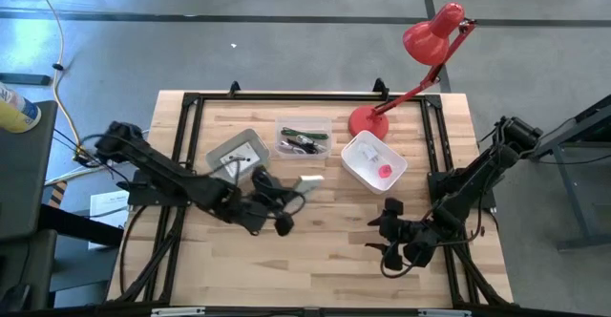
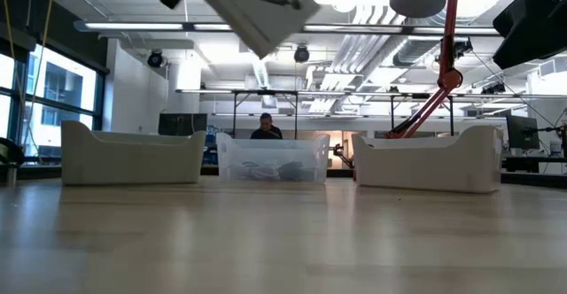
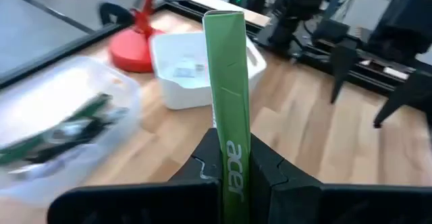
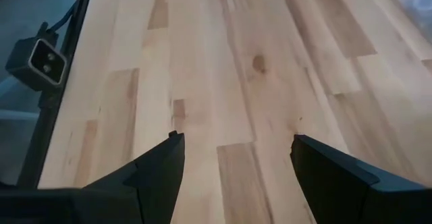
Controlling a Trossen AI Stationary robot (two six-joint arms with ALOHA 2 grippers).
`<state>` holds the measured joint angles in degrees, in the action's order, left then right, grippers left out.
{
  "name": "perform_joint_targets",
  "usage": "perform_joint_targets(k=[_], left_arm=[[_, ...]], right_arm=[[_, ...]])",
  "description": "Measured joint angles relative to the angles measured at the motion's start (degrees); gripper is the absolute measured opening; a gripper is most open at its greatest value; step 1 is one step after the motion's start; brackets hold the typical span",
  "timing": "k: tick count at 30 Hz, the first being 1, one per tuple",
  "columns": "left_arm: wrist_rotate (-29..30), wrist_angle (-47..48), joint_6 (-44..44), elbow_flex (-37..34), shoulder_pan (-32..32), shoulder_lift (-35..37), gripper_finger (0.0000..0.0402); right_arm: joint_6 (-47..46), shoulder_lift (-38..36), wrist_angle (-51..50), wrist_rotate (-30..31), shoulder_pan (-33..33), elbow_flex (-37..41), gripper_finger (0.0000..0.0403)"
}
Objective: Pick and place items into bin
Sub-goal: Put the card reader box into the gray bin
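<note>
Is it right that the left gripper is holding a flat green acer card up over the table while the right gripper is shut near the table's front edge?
Not quite: the right gripper is open, its fingers apart over bare wood in the right wrist view. The left gripper does hold the green acer card.

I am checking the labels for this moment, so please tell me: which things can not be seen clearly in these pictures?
- Green card in the left gripper: left wrist view shows only its edge; its faces stay hidden there.
- Clear bin contents: too small in the high view, blurred in the left wrist view.
- Left white bin and right white bin: low view shows walls only.
- Right gripper: open over bare table.
</note>
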<state>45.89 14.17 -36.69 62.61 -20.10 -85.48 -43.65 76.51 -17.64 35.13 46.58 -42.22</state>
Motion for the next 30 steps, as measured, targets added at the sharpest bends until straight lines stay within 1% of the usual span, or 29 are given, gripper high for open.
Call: perform_joint_targets(k=[6, 8, 10, 14, 22, 30], left_arm=[[0.6, 20.3, -4.6, 0.0, 1.2, 7.6, 0.0003], [0.4, 25.3, -5.2, 0.0, 2.2, 9.6, 0.0003], [-1.0, 31.1, -5.7, 0.0, 3.6, 11.5, 0.0003], [-3.3, 38.8, -5.2, -0.2, 7.0, 14.3, 0.0003], [-8.5, 39.8, 1.0, -5.4, 14.3, 20.9, 0.0003], [-16.7, 39.5, 8.6, -11.6, 22.6, 28.5, 0.0002]], right_arm=[[0.1, 0.0, -0.3, 3.8, -0.4, 0.0, 0.0259], [0.1, 0.0, -0.4, 4.5, -0.6, 0.0, 0.0259], [0.1, 0.0, -0.6, 4.7, -1.3, 0.0, 0.0259], [0.1, 0.0, -0.6, 4.5, -2.6, 0.0, 0.0259], [0.1, 0.0, -0.8, 3.9, -4.1, 0.0, 0.0259], [0.1, 0.0, -1.5, 4.4, -4.2, 0.0, 0.0259]])
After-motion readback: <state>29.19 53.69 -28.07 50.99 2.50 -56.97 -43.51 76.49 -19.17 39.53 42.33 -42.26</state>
